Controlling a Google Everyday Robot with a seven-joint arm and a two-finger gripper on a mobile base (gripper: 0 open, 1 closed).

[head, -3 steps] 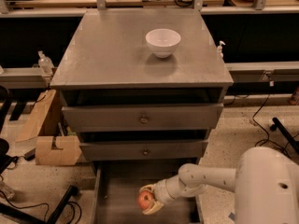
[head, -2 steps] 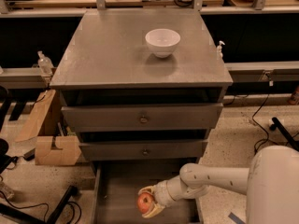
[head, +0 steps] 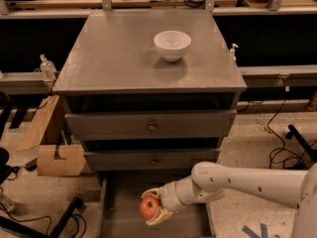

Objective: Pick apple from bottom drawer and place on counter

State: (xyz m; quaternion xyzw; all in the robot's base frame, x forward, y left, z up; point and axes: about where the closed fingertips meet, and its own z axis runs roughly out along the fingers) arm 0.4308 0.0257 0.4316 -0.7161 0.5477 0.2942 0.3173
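The bottom drawer (head: 119,217) is pulled open at the foot of the grey cabinet. My gripper (head: 153,207) reaches in from the right over the drawer and is shut on the apple (head: 148,208), a small red-orange fruit held between the pale fingers (head: 159,217). The apple sits a little above the drawer floor. The counter (head: 114,58) is the flat grey top of the cabinet, well above the gripper.
A white bowl (head: 172,44) stands on the counter, right of centre. Two upper drawers with small knobs (head: 152,128) are shut. A cardboard box (head: 54,157) lies on the floor to the left. Cables (head: 285,155) run on the floor to the right.
The gripper with the apple has shifted slightly up and to the left over the drawer. The arm's body has moved further right in view.
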